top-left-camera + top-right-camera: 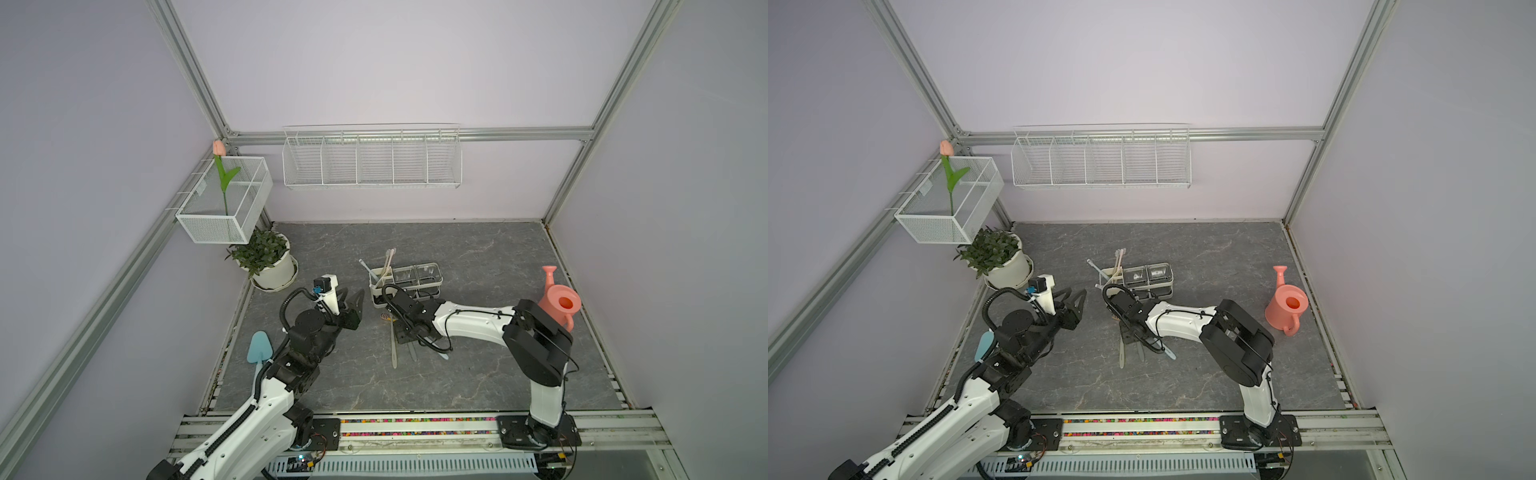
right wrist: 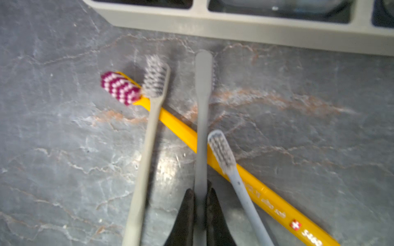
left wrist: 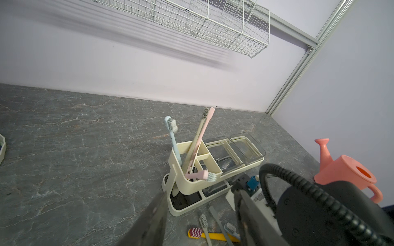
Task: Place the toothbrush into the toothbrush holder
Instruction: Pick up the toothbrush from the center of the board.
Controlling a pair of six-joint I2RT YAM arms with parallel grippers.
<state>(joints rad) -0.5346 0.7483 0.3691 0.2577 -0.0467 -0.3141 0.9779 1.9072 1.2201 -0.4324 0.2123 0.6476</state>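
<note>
Where the right wrist view cuts off the yellow toothbrush [image 2: 177, 127], its handle shows a white cross on red and a number beginning "546"; the other letters are too blurred. The right gripper [image 2: 200, 192] is clamped on the grey toothbrush [image 2: 202, 119], which crosses over the yellow one on the grey marble table [image 1: 478, 257], just before the toothbrush holder [image 3: 191, 187]. The left gripper [image 1: 353, 293] hangs parted and holds nothing. Lilac walls stand behind.

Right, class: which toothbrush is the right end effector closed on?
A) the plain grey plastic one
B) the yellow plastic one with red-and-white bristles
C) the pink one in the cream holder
A: in the right wrist view the right end effector pinches the handle of the plain grey plastic toothbrush; the yellow plastic toothbrush lies outside its fingers.
</note>
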